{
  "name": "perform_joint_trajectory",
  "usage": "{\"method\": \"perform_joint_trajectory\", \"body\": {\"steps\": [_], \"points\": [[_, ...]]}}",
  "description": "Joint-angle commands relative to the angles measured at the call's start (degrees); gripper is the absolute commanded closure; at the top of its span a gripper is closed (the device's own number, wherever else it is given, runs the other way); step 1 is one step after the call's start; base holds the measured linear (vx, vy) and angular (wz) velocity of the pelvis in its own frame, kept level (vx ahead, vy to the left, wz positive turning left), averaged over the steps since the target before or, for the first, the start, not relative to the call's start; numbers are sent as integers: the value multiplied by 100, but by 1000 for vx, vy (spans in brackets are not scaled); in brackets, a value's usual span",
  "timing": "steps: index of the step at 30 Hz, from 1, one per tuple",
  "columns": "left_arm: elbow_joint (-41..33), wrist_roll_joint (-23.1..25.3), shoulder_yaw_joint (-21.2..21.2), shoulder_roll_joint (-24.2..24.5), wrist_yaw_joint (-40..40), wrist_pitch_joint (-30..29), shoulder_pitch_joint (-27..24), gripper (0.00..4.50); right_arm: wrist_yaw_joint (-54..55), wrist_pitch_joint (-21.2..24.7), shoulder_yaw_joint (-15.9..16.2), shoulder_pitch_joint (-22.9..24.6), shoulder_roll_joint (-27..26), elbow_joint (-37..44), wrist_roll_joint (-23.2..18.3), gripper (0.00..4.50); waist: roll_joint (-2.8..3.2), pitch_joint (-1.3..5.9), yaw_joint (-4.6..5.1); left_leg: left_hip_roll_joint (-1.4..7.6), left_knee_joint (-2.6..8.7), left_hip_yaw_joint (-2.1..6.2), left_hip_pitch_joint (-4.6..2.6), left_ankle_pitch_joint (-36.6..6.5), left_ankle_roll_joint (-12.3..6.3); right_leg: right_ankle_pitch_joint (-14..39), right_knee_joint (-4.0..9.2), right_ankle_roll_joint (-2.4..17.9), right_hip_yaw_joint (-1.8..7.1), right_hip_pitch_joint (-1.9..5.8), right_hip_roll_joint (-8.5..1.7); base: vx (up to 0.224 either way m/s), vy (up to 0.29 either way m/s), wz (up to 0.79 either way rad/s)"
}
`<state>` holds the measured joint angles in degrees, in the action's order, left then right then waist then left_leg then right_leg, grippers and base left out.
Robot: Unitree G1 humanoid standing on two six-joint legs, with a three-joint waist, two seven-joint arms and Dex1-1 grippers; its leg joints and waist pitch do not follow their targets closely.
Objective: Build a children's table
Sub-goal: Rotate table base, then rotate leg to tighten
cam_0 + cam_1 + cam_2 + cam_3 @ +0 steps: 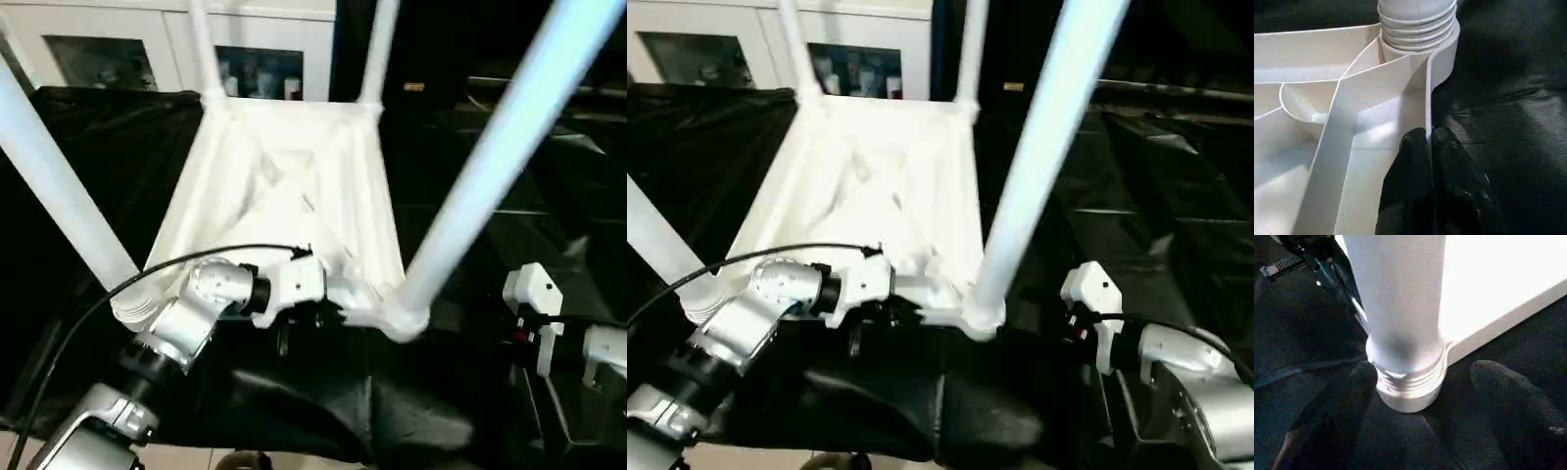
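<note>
The children's table lies upside down, its white ribbed top [284,186] on the black-draped surface. Legs stand up from the corner sockets: near-right leg [490,166], near-left leg [59,196] and two far legs [203,49], [377,49]. My left gripper [1429,139] is shut on the thin near rim [1427,98] of the top, close to the near-right socket [1418,24]. My right gripper [1425,369] is open, one finger on each side of the near-right leg's threaded base [1408,382], not touching it.
The black cloth [470,411] covers the work surface around the top. A white cabinet with glass doors [98,49] stands behind. A black cable [98,294] loops from my left forearm over the near-left corner.
</note>
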<state>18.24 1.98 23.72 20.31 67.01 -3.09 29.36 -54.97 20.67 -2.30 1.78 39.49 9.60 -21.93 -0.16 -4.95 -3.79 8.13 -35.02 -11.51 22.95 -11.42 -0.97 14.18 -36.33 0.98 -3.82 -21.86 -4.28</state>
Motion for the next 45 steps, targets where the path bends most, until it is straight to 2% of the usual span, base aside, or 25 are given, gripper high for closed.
{"method": "perform_joint_trajectory", "body": {"steps": [1, 5, 6, 9, 11, 12, 13, 14, 15, 19, 20, 25, 26, 34, 39, 40, 41, 43, 45], "points": [[-217, -279, -73, -136, 35, -144, 36, 404, 45, 25, -160, 52, 10, 205, 4, 87, -82, 309, -14, 631, 423, 309, -163, -356, -815, -293, 402, 1559, 351, 223, -622, 0, 0, 0], [-216, -483, -178, -255, 116, -270, 120, 381, 51, -19, -145, 60, 19, 198, 33, 87, -90, 308, -18, 628, 426, 303, -154, -419, -759, -309, 408, 1642, 351, 234, -648, 0, 0, 0], [-182, -472, -143, -256, 162, -268, 169, 381, 55, -29, -126, 36, 16, 181, 32, 87, -66, 295, -21, 635, 434, 310, -153, -428, -761, -323, 411, 1643, 355, 230, -642, 0, 0, 0], [-69, -426, -71, -248, 243, -202, 245, 369, 44, -35, -77, -13, 25, 179, 22, 87, -97, 301, -10, 618, 425, 309, -149, -444, -784, -341, 410, 1599, 355, 242, -637, 0, 0, 0], [208, -308, -41, -268, 266, -60, 381, 369, 40, -16, -32, -56, 54, 230, 14, 87, -54, 309, -7, 611, 420, 315, -154, -461, -759, -280, 421, 1567, 355, 246, -637, 0, 0, 0], [250, -294, -39, -270, 283, -58, 404, 369, 38, -11, -28, -61, 58, 243, 10, 87, -74, 313, 9, 617, 421, 320, -147, -427, -763, -367, 411, 1572, 354, 255, -635, 0, 0, 0], [301, -270, -25, -263, 274, -23, 434, 369, 40, -19, -28, -53, 64, 259, 23, 87, -35, 321, 1, 617, 415, 327, -149, -403, -768, -422, 399, 1580, 352, 255, -637, 0, 0, 0], [321, -260, -16, -260, 271, -14, 444, 369, 40, -27, -29, -48, 66, 261, 29, 87, -43, 331, 10, 615, 411, 322, -150, -385, -781, -489, 399, 1582, 354, 257, -631, 0, 0, 0], [395, -218, 6, -251, 244, 56, 469, 369, 41, -36, -32, -41, 68, 262, 35, 87, -10, 340, 0, 620, 404, 330, -149, -342, -790, -626, 378, 1619, 352, 264, -643, 0, 0, 0], [663, -149, 54, -246, 203, 236, 523, 369, 85, -84, -39, 41, 52, 292, 74, 87, -14, 355, -3, 625, 397, 330, -151, -308, -843, -904, 357, 1680, 343, 273, -637, 0, 0, 0], [655, -193, 51, -246, 259, 161, 522, 338, 95, -72, -37, 51, 41, 306, 66, 87, -19, 347, -1, 620, 396, 324, -145, -322, -849, -903, 359, 1690, 345, 269, -636, 0, 0, 0], [658, -293, -15, -272, 364, 138, 538, 314, 79, -49, 35, 65, 32, 346, 76, 87, 4, 338, -7, 636, 414, 329, -157, -465, -767, -671, 377, 1728, 345, 268, -642, 0, 0, 0], [687, -276, -20, -274, 347, 185, 546, 292, 73, -46, 41, 50, 33, 334, 76, 87, 8, 332, -5, 634, 417, 327, -155, -497, -753, -655, 384, 1729, 348, 267, -643, 0, 0, 0], [1076, -106, 21, -301, 268, 477, 635, 292, 95, -80, 119, -13, 38, 309, 136, 87, 25, 381, -12, 624, 387, 328, -147, -355, -809, -949, 350, 1739, 343, 288, -648, 0, 0, 0], [1274, -74, 41, -293, 316, 519, 698, 292, 86, -88, 158, -18, 34, 314, 140, 87, 41, 387, -18, 625, 384, 326, -155, -394, -802, -895, 356, 1755, 340, 285, -645, 0, 0, 0], [1315, -67, 38, -296, 311, 550, 708, 322, 85, -89, 161, -18, 33, 315, 141, 87, 38, 387, -20, 628, 388, 330, -155, -421, -784, -857, 357, 1755, 340, 290, -646, 0, 0, 0], [1342, -60, 37, -294, 310, 567, 714, 329, 85, -93, 163, -17, 33, 314, 144, 87, 59, 394, -21, 632, 388, 333, -158, -421, -773, -864, 349, 1763, 339, 289, -646, 0, 0, 0], [1425, -80, 29, -291, 356, 558, 728, 329, 79, -102, 155, -2, 39, 326, 141, 87, 60, 395, -18, 631, 388, 331, -154, -445, -766, -873, 352, 1765, 341, 291, -645, 0, 0, 0], [1464, -86, 22, -288, 366, 580, 737, 349, 82, -97, 148, 14, 42, 349, 135, 87, 67, 394, -19, 630, 390, 331, -153, -483, -751, -831, 357, 1765, 340, 290, -647, 0, 0, 0]]}}
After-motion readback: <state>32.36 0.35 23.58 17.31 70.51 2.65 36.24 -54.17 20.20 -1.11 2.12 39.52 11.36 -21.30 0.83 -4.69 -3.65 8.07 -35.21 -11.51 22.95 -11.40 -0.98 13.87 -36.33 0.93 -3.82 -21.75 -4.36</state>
